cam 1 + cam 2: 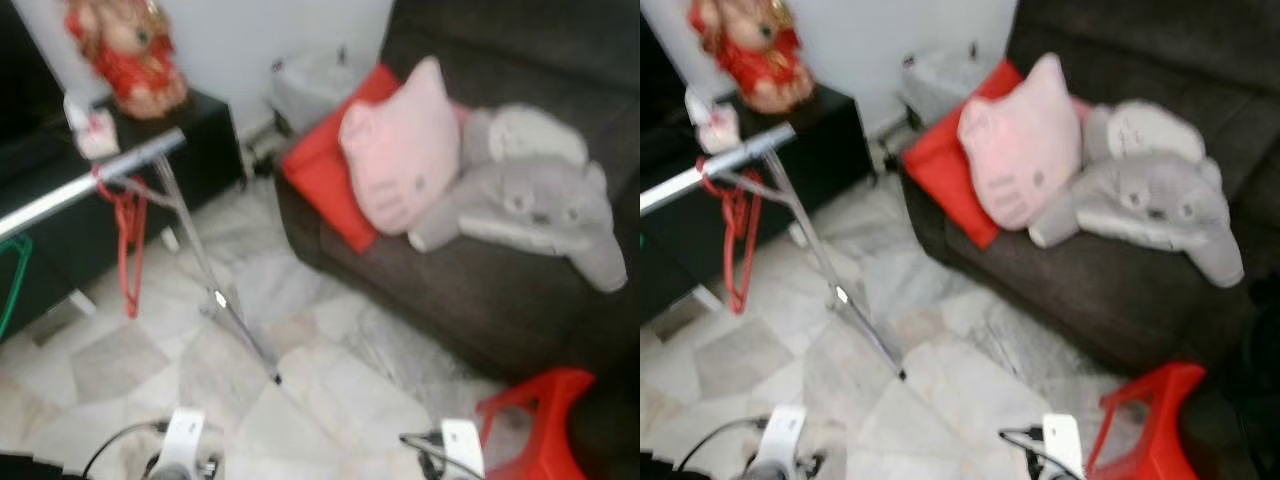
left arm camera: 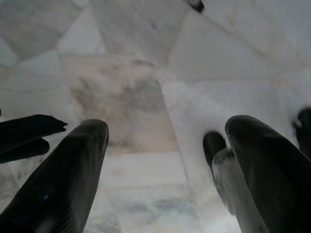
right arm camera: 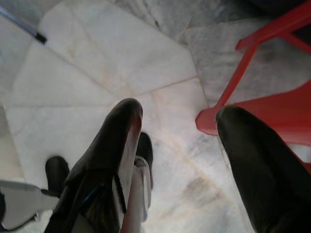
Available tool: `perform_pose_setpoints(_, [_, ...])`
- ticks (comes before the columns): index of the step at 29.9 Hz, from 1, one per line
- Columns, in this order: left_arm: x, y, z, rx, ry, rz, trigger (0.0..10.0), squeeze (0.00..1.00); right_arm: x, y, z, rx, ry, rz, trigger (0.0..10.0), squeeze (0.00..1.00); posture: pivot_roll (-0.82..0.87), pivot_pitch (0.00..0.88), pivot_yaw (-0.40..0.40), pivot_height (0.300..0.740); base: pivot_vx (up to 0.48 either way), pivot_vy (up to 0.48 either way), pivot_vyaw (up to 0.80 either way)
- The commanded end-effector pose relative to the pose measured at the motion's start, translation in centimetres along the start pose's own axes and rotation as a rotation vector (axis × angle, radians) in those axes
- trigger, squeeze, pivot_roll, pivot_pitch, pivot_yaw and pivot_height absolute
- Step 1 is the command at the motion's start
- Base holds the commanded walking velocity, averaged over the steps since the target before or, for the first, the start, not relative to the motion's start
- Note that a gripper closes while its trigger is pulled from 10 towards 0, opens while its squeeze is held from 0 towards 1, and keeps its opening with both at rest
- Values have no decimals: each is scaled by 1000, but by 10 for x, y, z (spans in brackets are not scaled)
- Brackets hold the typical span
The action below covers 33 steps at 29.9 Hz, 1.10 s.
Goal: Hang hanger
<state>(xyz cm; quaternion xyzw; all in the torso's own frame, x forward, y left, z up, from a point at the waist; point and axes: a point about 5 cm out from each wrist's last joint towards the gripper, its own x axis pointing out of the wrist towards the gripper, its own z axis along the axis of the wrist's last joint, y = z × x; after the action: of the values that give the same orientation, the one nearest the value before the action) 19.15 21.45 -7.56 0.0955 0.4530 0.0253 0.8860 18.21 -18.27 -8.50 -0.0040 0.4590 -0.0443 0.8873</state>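
A red hanger (image 1: 128, 240) hangs from the silver rail (image 1: 90, 182) of a clothes rack at the left. A green hanger (image 1: 12, 280) shows at the far left edge, below the same rail. Both arms hang low over the marble floor, with the left wrist (image 1: 180, 440) and right wrist (image 1: 460, 445) at the bottom of the head view. My left gripper (image 2: 165, 160) is open above bare floor tiles and holds nothing. My right gripper (image 3: 180, 141) is open too, empty, just beside a red stool (image 3: 272, 102).
The rack's slanted leg (image 1: 215, 290) reaches across the floor to a black foot (image 1: 276, 378). A dark sofa (image 1: 470, 290) at the right carries a red cushion (image 1: 320, 165), a pink cat pillow (image 1: 400, 150) and a grey plush (image 1: 540, 200). A black cabinet (image 1: 200, 150) stands behind the rack.
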Motion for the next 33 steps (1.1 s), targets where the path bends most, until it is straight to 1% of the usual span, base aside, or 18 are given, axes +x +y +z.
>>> perform_pose_setpoints(1, [-1,0,-8,9,31,1,10000,0,-1,4,-8,11,26,10,10000,0,-71,42,43,740,0,0,-750])
perform_pose_setpoints(9, [-1,-3,-7,13,28,-8,10000,0,-1,3,-8,8,24,11,10000,0,-73,43,43,740,0,0,-750])
perform_pose_setpoints(33, [-1,-3,-7,28,28,-15,10000,0,-1,3,-8,11,26,12,10000,0,-74,48,46,740,0,0,-754])
